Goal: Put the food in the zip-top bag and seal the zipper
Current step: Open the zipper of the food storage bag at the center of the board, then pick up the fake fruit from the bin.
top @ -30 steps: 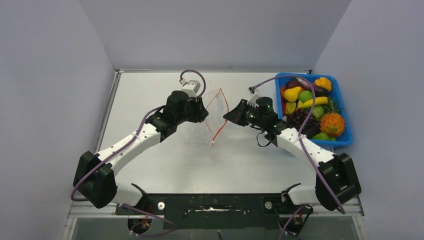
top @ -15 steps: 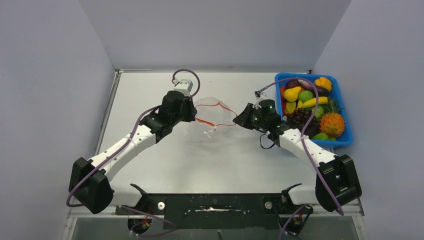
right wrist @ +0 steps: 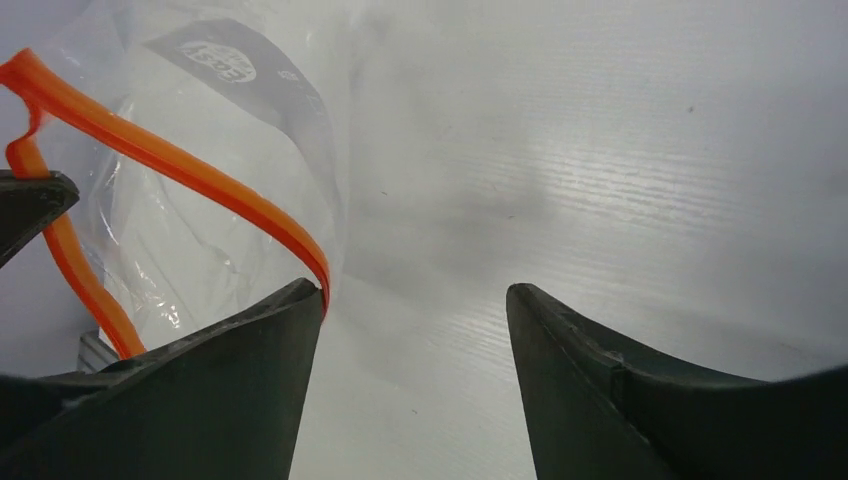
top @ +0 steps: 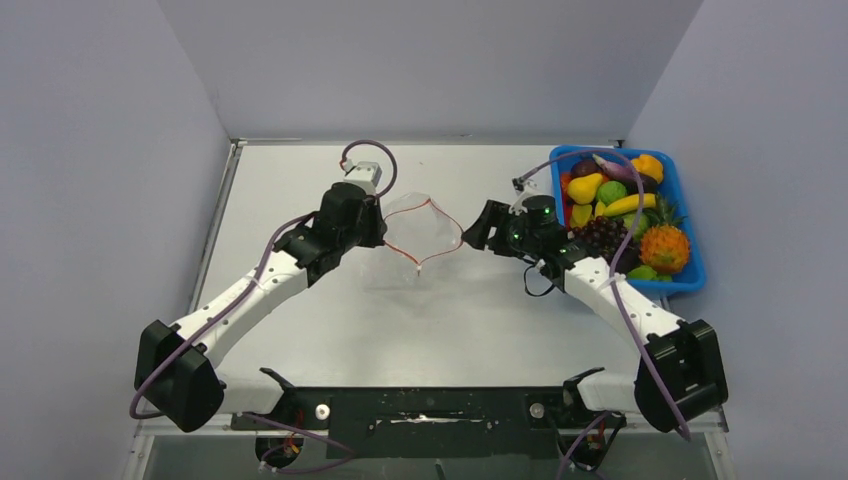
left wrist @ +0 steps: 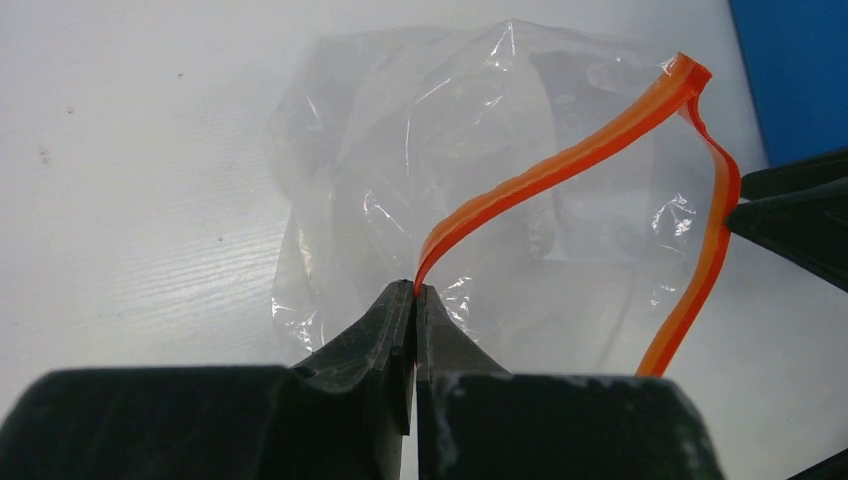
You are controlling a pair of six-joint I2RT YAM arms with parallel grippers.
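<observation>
The clear zip-top bag (top: 418, 238) lies at mid-table with its mouth pulled into a wide loop. Its red zipper (top: 440, 212) outlines that loop. My left gripper (top: 383, 232) is shut on the zipper's left side; in the left wrist view the strip (left wrist: 560, 165) runs out from between the closed fingertips (left wrist: 415, 290). My right gripper (top: 470, 232) stands open at the bag's right side. In the right wrist view the zipper (right wrist: 180, 165) rests against the left finger (right wrist: 270, 340), with nothing between the fingertips (right wrist: 412, 292). The food (top: 625, 215) lies in the bin.
A blue bin (top: 688, 215) at the far right holds a banana (top: 630, 205), grapes (top: 597, 235), a pineapple (top: 665, 248) and other toy pieces. It sits just behind my right forearm. Grey walls close in the table's left, back and right sides.
My left gripper closed on the zipper and the arms drew apart, spreading the bag's mouth. My right gripper has just opened and let go of the zipper's right side.
</observation>
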